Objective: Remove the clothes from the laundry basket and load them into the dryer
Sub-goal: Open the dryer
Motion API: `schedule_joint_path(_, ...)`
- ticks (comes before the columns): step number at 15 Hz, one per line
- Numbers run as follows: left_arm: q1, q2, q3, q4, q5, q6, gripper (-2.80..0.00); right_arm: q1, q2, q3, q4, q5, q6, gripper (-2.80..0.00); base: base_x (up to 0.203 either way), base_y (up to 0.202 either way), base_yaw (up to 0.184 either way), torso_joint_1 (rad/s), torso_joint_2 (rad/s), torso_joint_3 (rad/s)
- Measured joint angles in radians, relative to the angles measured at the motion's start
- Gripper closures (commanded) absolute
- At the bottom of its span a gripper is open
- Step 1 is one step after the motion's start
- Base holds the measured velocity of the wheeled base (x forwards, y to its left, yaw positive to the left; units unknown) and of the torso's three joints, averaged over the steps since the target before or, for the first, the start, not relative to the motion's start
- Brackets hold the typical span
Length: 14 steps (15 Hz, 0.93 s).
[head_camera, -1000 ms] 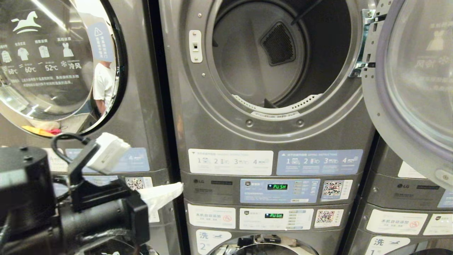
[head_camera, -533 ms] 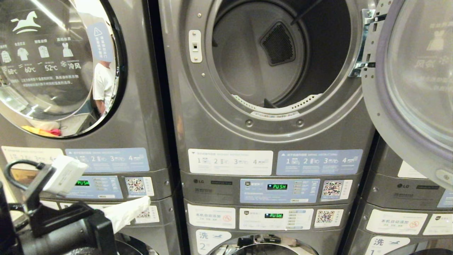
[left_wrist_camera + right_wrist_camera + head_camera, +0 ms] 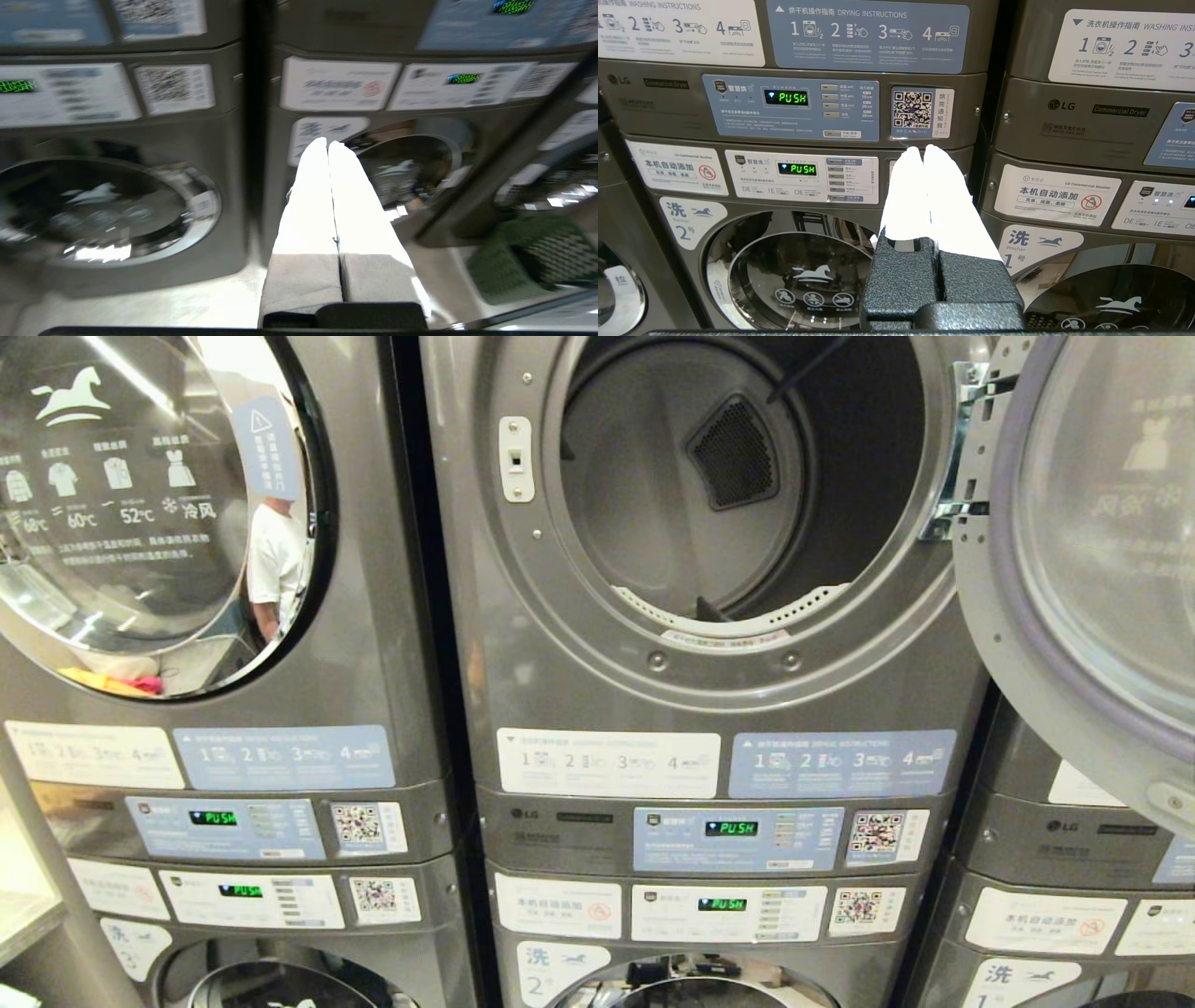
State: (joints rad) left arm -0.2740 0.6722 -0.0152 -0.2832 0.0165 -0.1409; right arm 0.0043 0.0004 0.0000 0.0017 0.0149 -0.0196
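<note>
Dryer (image 3: 709,523) seen centre-top of head view, door (image 3: 1083,551) swung open at right, drum bare. L gripper (image 3: 328,144) pressed shut, nothing held; green laundry basket (image 3: 537,256) seen lower right of its wrist view. R gripper (image 3: 923,149) shut, empty, faced at control panels (image 3: 794,107)

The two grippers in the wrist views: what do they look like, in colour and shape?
Both look alike. The left gripper has two long white fingers that taper to rounded tips. The right gripper has the same white fingers, on a textured black base.
</note>
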Motion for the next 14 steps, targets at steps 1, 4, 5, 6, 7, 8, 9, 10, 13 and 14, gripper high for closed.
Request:
schedule_joint_path(1, 0.024, -0.062, 0.005, 0.057, 0.016, 0.043, 0.0, 0.0, 0.0, 0.0, 0.0, 0.0, 0.0, 0.0, 0.0, 0.0, 0.0, 0.0, 0.0, 0.0)
schedule_joint_path(4, 0.052, -0.244, 0.008, 0.152, 0.089, 0.177, 0.0, 0.0, 0.0, 0.0, 0.0, 0.0, 0.0, 0.0, 0.0, 0.0, 0.0, 0.0, 0.0, 0.0)
schedule_joint_path(5, 0.055, -0.297, 0.009, 0.141, 0.111, 0.22, 0.0, 0.0, 0.0, 0.0, 0.0, 0.0, 0.0, 0.0, 0.0, 0.0, 0.0, 0.0, 0.0, 0.0)
schedule_joint_path(6, 0.056, -0.328, 0.01, 0.111, 0.138, 0.244, 0.0, 0.0, 0.0, 0.0, 0.0, 0.0, 0.0, 0.0, 0.0, 0.0, 0.0, 0.0, 0.0, 0.0)
schedule_joint_path(7, 0.057, -0.345, 0.011, 0.092, 0.163, 0.247, 0.0, 0.0, 0.0, 0.0, 0.001, 0.0, 0.0, 0.0, 0.0, 0.0, 0.0, 0.0, 0.0, 0.0)
schedule_joint_path(8, 0.057, -0.347, 0.012, 0.084, 0.184, 0.236, 0.0, 0.0, 0.0, 0.0, 0.0, 0.0, 0.0, 0.0, 0.0, 0.0, 0.0, 0.0, 0.0, 0.0)
schedule_joint_path(9, 0.054, -0.346, 0.013, 0.094, 0.193, 0.224, 0.0, 0.0, 0.0, 0.0, 0.0, 0.0, 0.0, 0.0, 0.0, 0.0, 0.0, 0.0, 0.0, 0.0)
schedule_joint_path(10, 0.049, -0.35, 0.012, 0.121, 0.186, 0.214, 0.0, 0.0, 0.0, 0.0, 0.0, 0.0, 0.0, 0.0, 0.0, 0.0, 0.0, 0.0, 0.0, 0.0)
schedule_joint_path(13, 0.038, -0.38, 0.01, 0.169, 0.058, 0.138, 0.0, 0.0, 0.0, 0.0, 0.0, 0.0, 0.0, 0.0, 0.0, 0.0, 0.0, 0.0, 0.0, 0.0)
schedule_joint_path(14, 0.037, -0.385, 0.012, 0.17, 0.039, 0.122, 0.0, 0.0, 0.0, 0.0, 0.0, 0.0, 0.0, 0.0, 0.0, 0.0, 0.0, 0.0, 0.0, 0.0)
